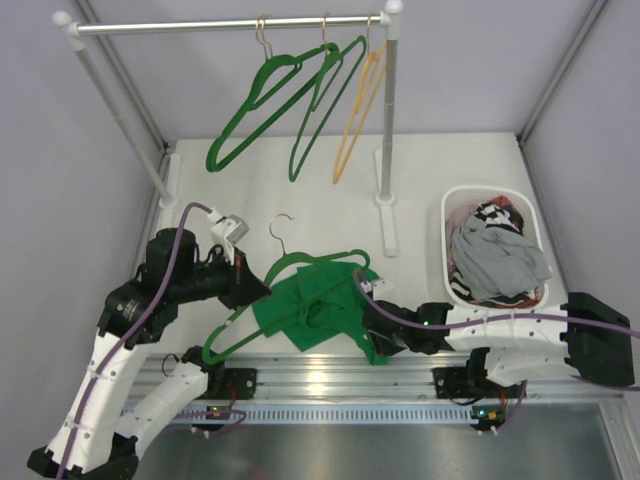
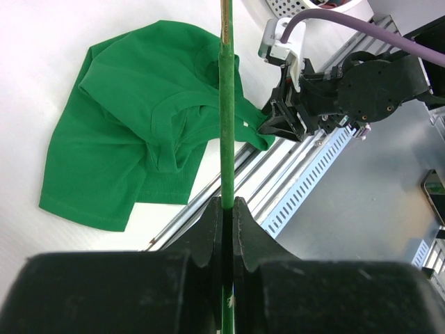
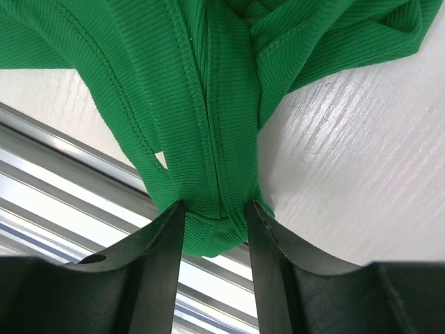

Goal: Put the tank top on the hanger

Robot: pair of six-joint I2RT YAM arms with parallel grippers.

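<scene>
The green hanger is held up above the table with its metal hook pointing to the back. My left gripper is shut on its left arm; in the left wrist view the thin green rod runs straight out from between the closed jaws of that gripper. The bright green tank top lies crumpled on the table beneath the hanger's right part. It also shows in the left wrist view. My right gripper is closing on a bunched edge of the tank top at its near right corner, with cloth filling the gap between the jaws of the gripper.
A rack bar at the back carries two green hangers and a yellow hanger. A white basket at the right holds clothes, with a grey garment on top. An aluminium rail runs along the near edge.
</scene>
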